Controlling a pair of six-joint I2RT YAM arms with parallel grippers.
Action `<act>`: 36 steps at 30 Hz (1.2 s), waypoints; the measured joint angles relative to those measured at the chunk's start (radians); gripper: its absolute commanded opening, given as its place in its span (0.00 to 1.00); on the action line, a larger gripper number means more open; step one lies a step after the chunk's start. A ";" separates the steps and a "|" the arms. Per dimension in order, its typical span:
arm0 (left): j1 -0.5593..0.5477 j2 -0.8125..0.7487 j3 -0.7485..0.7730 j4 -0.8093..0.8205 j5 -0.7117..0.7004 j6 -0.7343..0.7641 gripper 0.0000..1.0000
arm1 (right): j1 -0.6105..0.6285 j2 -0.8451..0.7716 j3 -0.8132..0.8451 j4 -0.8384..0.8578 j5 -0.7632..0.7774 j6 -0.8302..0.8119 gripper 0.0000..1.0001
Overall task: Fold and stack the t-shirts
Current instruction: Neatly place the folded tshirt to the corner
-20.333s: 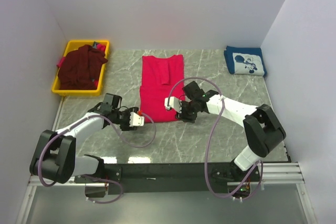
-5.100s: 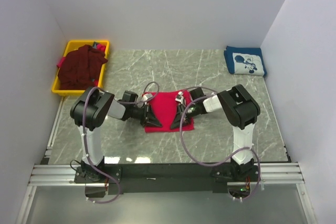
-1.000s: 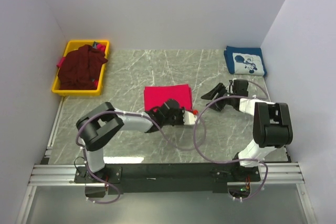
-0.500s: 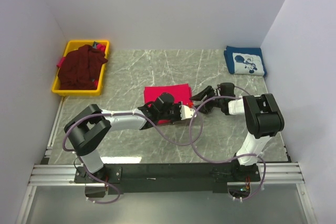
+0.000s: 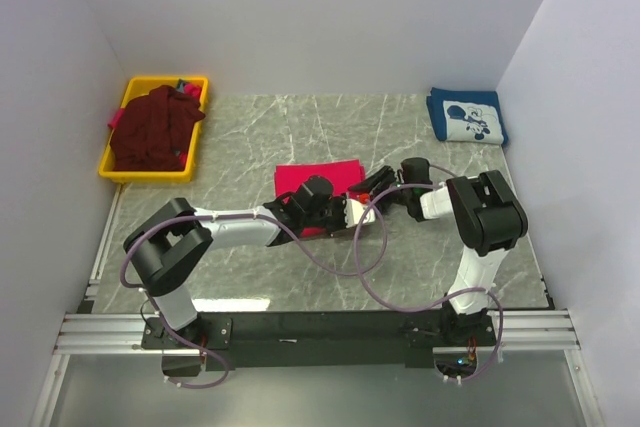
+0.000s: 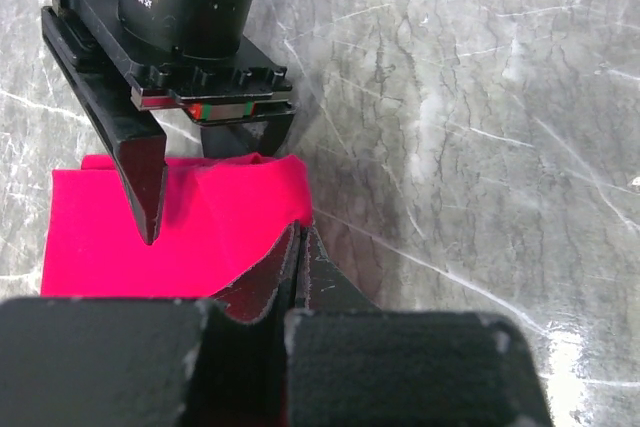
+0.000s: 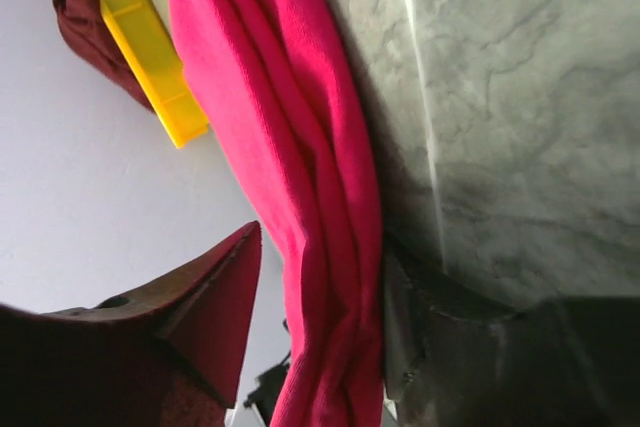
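We see the folded red t-shirt [image 7: 300, 147] lying on the marbled desk [image 7: 500, 97] between the right gripper's [image 7: 320, 237] parted jaws, a yellow bin [image 7: 150, 57] beyond.

our left arm [image 5: 235, 227] stretches low toward the middle, left gripper [image 6: 300, 247] with jaws pressed together. our right arm [image 5: 480, 212] doubles back inward, right gripper [image 6: 200, 187] angled down, jaws parted, just beside the left one.
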State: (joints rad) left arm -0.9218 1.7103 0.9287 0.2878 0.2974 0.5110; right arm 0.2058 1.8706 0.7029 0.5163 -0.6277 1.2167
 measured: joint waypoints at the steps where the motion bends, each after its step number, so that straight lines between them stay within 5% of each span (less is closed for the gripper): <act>1: 0.000 0.000 0.000 0.000 0.001 -0.002 0.01 | 0.002 0.000 -0.002 0.006 0.011 0.007 0.52; 14: 0.000 0.008 0.002 0.022 0.002 -0.027 0.01 | 0.026 0.130 0.080 0.156 0.072 0.065 0.41; 17: 0.000 0.008 0.002 0.023 0.001 -0.027 0.02 | 0.030 0.142 0.083 0.169 0.087 0.067 0.23; 18: 0.000 0.008 0.002 0.024 0.000 -0.027 0.08 | 0.031 0.148 0.085 0.169 0.090 0.063 0.04; 19: 0.000 0.008 0.002 0.024 -0.002 -0.029 0.21 | 0.032 0.154 0.092 0.160 0.091 0.050 0.00; 21: 0.002 0.008 0.010 0.011 -0.006 -0.047 0.38 | 0.032 0.162 0.125 0.122 0.084 0.028 0.00; 25: 0.058 -0.020 0.057 -0.116 0.050 -0.134 0.54 | 0.022 0.161 0.230 -0.035 0.082 -0.102 0.00; 36: 0.303 -0.360 0.058 -0.443 0.114 -0.344 0.95 | -0.052 0.184 0.817 -0.668 0.177 -0.804 0.00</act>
State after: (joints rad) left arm -0.6193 1.3502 0.9863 -0.1555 0.4114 0.1673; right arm 0.1535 2.0548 1.5200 -0.1516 -0.4503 0.4129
